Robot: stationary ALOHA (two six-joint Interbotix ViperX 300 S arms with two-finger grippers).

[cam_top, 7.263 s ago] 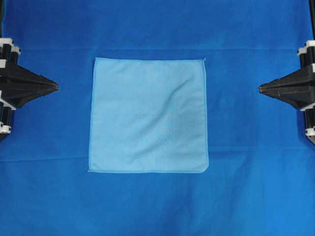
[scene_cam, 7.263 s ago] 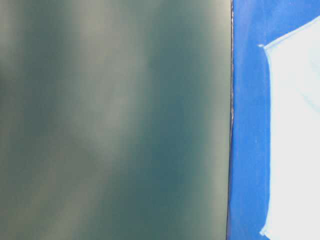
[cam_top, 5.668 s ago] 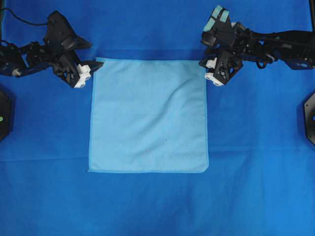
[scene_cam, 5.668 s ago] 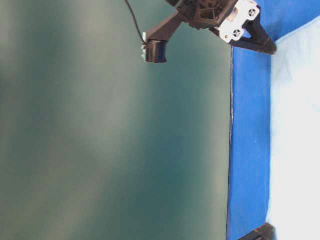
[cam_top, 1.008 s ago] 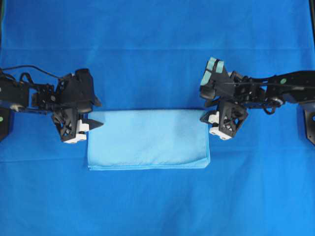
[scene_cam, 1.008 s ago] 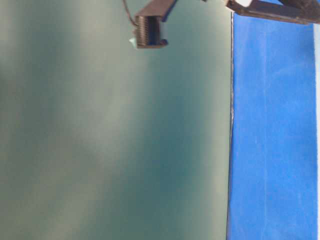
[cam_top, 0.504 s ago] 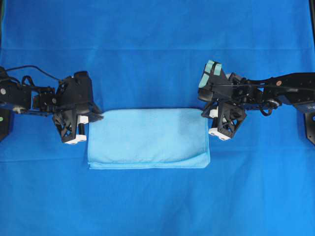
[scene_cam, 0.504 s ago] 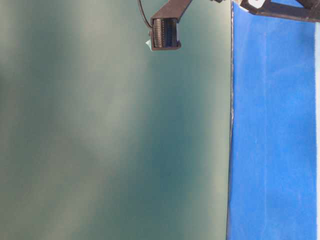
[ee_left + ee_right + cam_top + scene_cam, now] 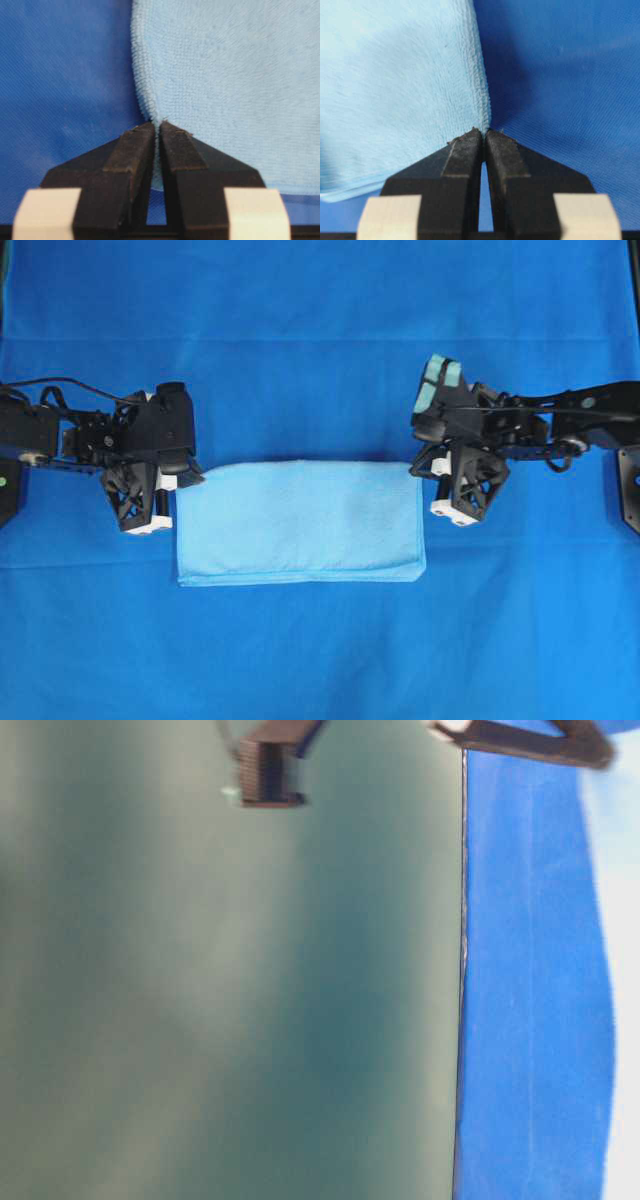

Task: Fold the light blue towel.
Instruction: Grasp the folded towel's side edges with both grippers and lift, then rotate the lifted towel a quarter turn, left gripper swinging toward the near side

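Overhead view: the towel (image 9: 300, 522) is seen folded in half at the middle of the table cloth (image 9: 320, 320). Its far corners are pinched by the left gripper (image 9: 157, 125) and right gripper (image 9: 484, 131) — both clamped. Next, probably a second fold — corners lifted together.

overhead: straight down, far, both arms in frame | table-level: low, sideways, mostly blurred | wrist cams: close behind each gripper's fingertips, looking forward | shared: light blue towel (image 9: 300, 522) on table cloth (image 9: 320, 330)
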